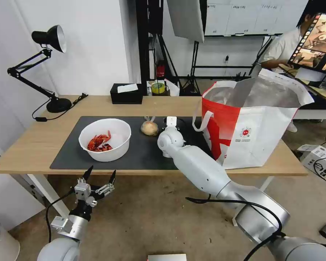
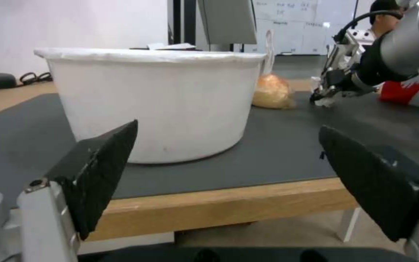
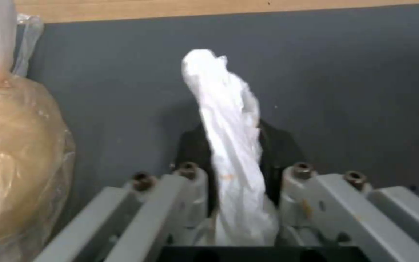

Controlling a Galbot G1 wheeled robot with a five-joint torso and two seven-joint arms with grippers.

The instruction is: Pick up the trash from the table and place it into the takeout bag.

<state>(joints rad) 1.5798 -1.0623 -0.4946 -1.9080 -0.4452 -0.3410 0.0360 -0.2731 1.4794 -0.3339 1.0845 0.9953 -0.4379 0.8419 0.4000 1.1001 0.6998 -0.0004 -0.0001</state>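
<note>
A crumpled white tissue is between the dark pads of my right gripper, which is closing on it just above the dark grey mat. In the head view that gripper sits between the bagged bun and the red and white takeout bag. The bun lies close beside the tissue. A white bowl holding red crayfish shells stands on the mat's left part. My left gripper is held open in front of the table's front edge, facing the bowl.
A black desk lamp stands at the table's back left. A black tissue box and a tape roll sit along the back edge. The takeout bag stands open at the table's right end. A cardboard box lies on the floor to the right.
</note>
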